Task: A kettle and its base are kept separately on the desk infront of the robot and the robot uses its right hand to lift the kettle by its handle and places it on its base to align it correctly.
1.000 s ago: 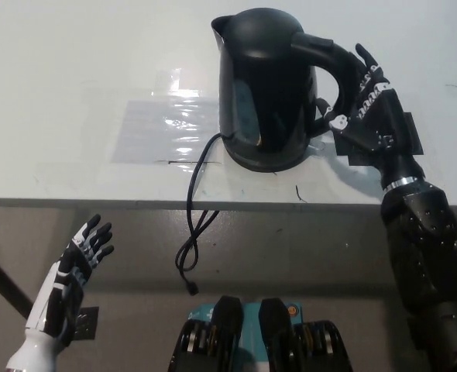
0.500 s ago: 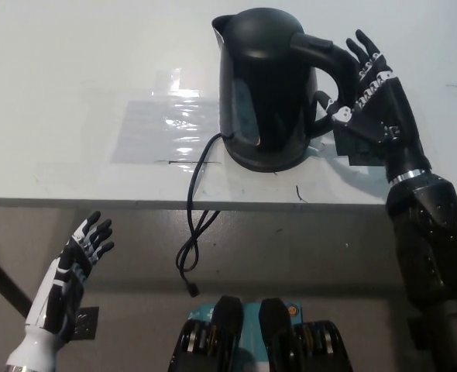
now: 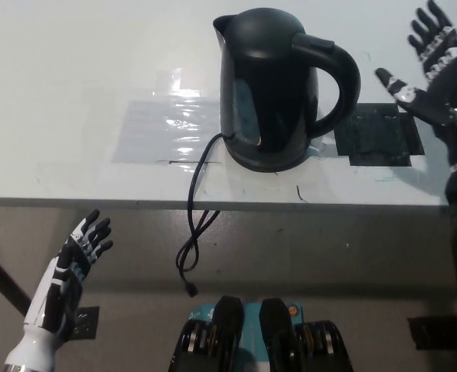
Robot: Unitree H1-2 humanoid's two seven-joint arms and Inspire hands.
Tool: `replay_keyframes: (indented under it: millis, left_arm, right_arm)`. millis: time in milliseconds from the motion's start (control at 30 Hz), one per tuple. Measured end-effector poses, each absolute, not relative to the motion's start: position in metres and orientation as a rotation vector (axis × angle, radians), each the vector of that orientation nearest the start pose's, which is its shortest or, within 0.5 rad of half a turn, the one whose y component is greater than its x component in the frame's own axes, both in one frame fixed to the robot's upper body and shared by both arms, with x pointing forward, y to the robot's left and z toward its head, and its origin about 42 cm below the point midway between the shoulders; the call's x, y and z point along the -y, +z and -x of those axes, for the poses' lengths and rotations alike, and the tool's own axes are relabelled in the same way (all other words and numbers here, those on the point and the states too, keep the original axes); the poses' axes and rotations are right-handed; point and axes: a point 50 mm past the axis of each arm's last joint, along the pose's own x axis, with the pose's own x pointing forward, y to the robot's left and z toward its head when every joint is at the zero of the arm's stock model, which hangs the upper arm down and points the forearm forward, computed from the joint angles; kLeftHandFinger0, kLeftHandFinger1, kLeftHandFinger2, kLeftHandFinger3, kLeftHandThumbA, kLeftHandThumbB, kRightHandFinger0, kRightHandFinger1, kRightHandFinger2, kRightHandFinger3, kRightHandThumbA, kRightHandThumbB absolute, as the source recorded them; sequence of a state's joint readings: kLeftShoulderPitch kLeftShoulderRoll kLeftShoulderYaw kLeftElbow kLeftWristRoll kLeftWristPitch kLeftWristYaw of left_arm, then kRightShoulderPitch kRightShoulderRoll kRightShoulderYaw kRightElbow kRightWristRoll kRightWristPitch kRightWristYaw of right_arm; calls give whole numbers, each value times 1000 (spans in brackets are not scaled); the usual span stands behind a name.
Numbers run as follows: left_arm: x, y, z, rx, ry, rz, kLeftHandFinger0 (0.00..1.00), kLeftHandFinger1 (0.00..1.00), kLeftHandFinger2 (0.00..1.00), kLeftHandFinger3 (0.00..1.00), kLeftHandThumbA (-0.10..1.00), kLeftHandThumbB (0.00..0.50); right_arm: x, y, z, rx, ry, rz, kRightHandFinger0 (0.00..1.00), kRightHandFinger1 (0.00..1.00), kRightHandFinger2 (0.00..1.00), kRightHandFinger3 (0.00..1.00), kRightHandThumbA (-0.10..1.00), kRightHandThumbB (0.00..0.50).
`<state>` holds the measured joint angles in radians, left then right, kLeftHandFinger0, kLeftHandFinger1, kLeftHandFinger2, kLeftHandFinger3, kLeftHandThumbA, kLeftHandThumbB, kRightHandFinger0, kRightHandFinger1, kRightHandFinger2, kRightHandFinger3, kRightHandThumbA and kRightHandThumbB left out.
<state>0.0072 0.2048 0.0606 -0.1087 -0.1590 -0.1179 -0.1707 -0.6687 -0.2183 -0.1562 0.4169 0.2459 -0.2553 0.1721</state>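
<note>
A black kettle [image 3: 271, 85] stands upright on its round base [image 3: 271, 160] near the desk's front edge, spout toward the far left, handle [image 3: 338, 74] toward the right. The base's black cord [image 3: 195, 209] trails over the edge and hangs down. My black right hand [image 3: 434, 66] is open, fingers spread, well to the right of the handle and clear of it. Below the desk at the lower left, my white left hand [image 3: 70, 275] rests open and holds nothing.
A dark square patch [image 3: 377, 136] lies on the white desk [image 3: 73, 77] just right of the kettle. A shiny clear tape patch [image 3: 166, 128] lies to the kettle's left. The desk's front edge runs across the middle of the view.
My right hand has let go of the kettle handle, opened and drawn away to the right. The kettle stays put on its base. The left hand has barely moved.
</note>
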Motion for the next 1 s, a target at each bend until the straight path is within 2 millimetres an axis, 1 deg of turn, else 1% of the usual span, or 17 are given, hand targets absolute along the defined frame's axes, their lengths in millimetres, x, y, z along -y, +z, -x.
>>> replay_keyframes:
  millis: [67, 100, 167, 233, 267, 333, 367, 467, 500, 600, 667, 700, 767, 833, 900, 933, 1000]
  left_arm:
    - [-281, 141, -279, 224, -131, -71, 1000, 1000, 1000, 1000, 1000, 81]
    - [-281, 141, -279, 224, -132, -71, 1000, 1000, 1000, 1000, 1000, 91]
    - [-281, 141, -279, 225, -132, -71, 1000, 1000, 1000, 1000, 1000, 104]
    - [-280, 142, -281, 229, -132, -71, 1000, 1000, 1000, 1000, 1000, 87]
    - [-281, 142, -281, 230, -132, -71, 1000, 1000, 1000, 1000, 1000, 87]
    - [-280, 142, -281, 231, -132, -71, 1000, 1000, 1000, 1000, 1000, 87]
    - [-280, 143, -282, 231, -132, -71, 1000, 1000, 1000, 1000, 1000, 87]
    - [-280, 142, -282, 230, -132, -71, 1000, 1000, 1000, 1000, 1000, 103]
    - [-280, 142, -282, 229, -132, -70, 1000, 1000, 1000, 1000, 1000, 109]
    - [-281, 142, -282, 228, -132, -71, 1000, 1000, 1000, 1000, 1000, 108]
    - [-281, 142, -282, 228, -132, -72, 1000, 1000, 1000, 1000, 1000, 104]
    - [-282, 142, -282, 228, -132, -74, 1000, 1000, 1000, 1000, 1000, 122]
    - [-282, 142, -282, 228, -132, -77, 1000, 1000, 1000, 1000, 1000, 108]
    - [-282, 142, -282, 228, -132, -78, 1000, 1000, 1000, 1000, 1000, 109]
    - [-282, 142, -282, 227, -132, -78, 1000, 1000, 1000, 1000, 1000, 99]
    - [-282, 141, -282, 227, -132, -78, 1000, 1000, 1000, 1000, 1000, 115]
    - [-282, 141, -281, 225, -131, -77, 1000, 1000, 1000, 1000, 1000, 125]
  right_arm:
    - [281, 263, -467, 534, 88, -40, 1000, 1000, 1000, 1000, 792, 500]
    - [285, 263, -463, 541, 79, -34, 1000, 1000, 1000, 1000, 766, 500]
    - [292, 262, -454, 556, 64, -24, 1000, 1000, 1000, 1000, 855, 500]
    - [299, 267, -443, 590, 55, -9, 1000, 1000, 1000, 1000, 979, 500]
    - [301, 270, -435, 614, 53, 0, 1000, 1000, 1000, 1000, 1000, 500]
    - [302, 272, -429, 629, 53, 7, 1000, 1000, 1000, 1000, 1000, 500]
    - [303, 272, -416, 651, 54, 18, 1000, 1000, 1000, 1000, 1000, 490]
    - [304, 266, -389, 670, 54, 37, 1000, 1000, 1000, 1000, 1000, 493]
    - [304, 263, -381, 669, 52, 42, 1000, 1000, 1000, 1000, 1000, 493]
    - [302, 242, -335, 661, 45, 62, 1000, 1000, 1000, 1000, 1000, 500]
    - [301, 232, -321, 640, 39, 64, 1000, 1000, 1000, 1000, 1000, 500]
    - [299, 219, -306, 610, 29, 65, 1000, 1000, 1000, 1000, 1000, 492]
    - [298, 198, -289, 543, 10, 64, 1000, 1000, 1000, 1000, 1000, 466]
    - [297, 187, -281, 512, 4, 58, 1000, 1000, 1000, 1000, 1000, 455]
    - [297, 185, -279, 506, 4, 57, 1000, 1000, 1000, 1000, 1000, 427]
    - [291, 170, -277, 474, 0, 36, 1000, 1000, 1000, 1000, 1000, 418]
    - [288, 162, -277, 459, 0, 23, 1000, 1000, 1000, 1000, 1000, 405]
